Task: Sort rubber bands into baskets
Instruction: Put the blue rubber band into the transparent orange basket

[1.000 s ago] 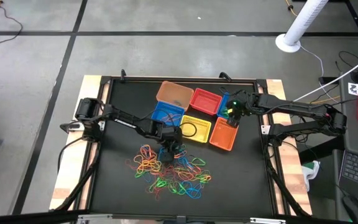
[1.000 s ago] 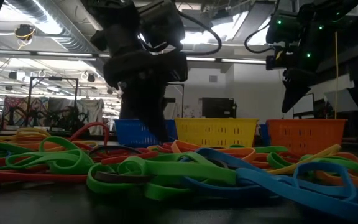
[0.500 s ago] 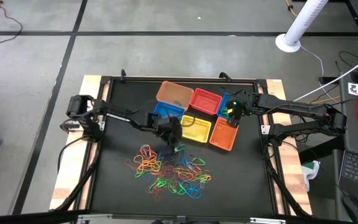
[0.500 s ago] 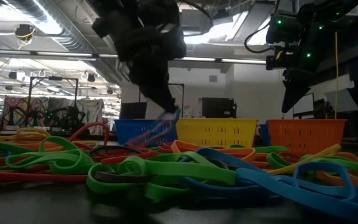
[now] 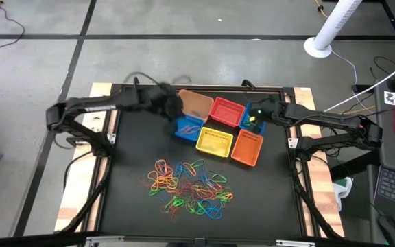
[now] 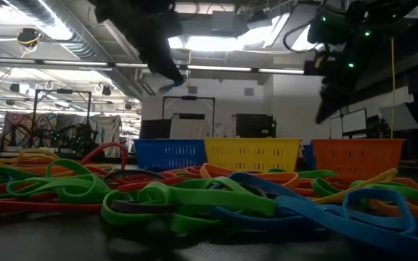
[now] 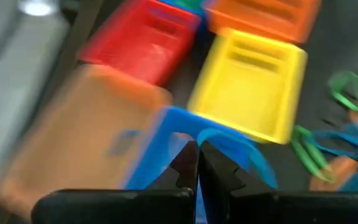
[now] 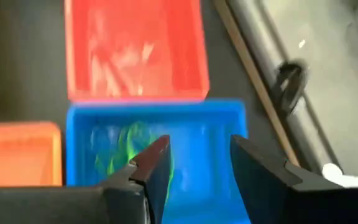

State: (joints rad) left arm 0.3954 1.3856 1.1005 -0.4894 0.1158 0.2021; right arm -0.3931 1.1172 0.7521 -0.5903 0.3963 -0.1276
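A pile of rubber bands (image 5: pixel 187 186) in red, orange, yellow, green and blue lies on the black table, toward the near side. Behind it stand the baskets: tan-orange (image 5: pixel 193 103), red (image 5: pixel 226 112), left blue (image 5: pixel 187 127), yellow (image 5: pixel 214 140), orange (image 5: pixel 247 147), and a right blue one (image 8: pixel 104 124) holding green bands (image 8: pixel 132 146). My left gripper (image 5: pixel 169 106) is high above the left blue basket's far-left corner, shut on a blue rubber band (image 7: pixel 253 158). My right gripper (image 8: pixel 197 149) is open above the right blue basket. My left gripper pinches the blue rubber band between its two shut fingertips (image 7: pixel 188 165). The band's loop (image 7: pixel 229 140) curves out beyond the tips. In the low view a bit of blue (image 6: pixel 171 85) shows at the fingertips, lifted high clear of the table and the baskets.
The baskets stand close together in two rows at the table's far middle. A white fan base (image 5: pixel 319 46) and cables lie on the floor beyond the table's far right corner. Bare black tabletop (image 5: pixel 129 158) lies left of the pile.
My left gripper has risen from the far edge of the pile with the blue band. It has swung toward the table's far left, to above the left blue basket. The band has been lifted clear of the pile.
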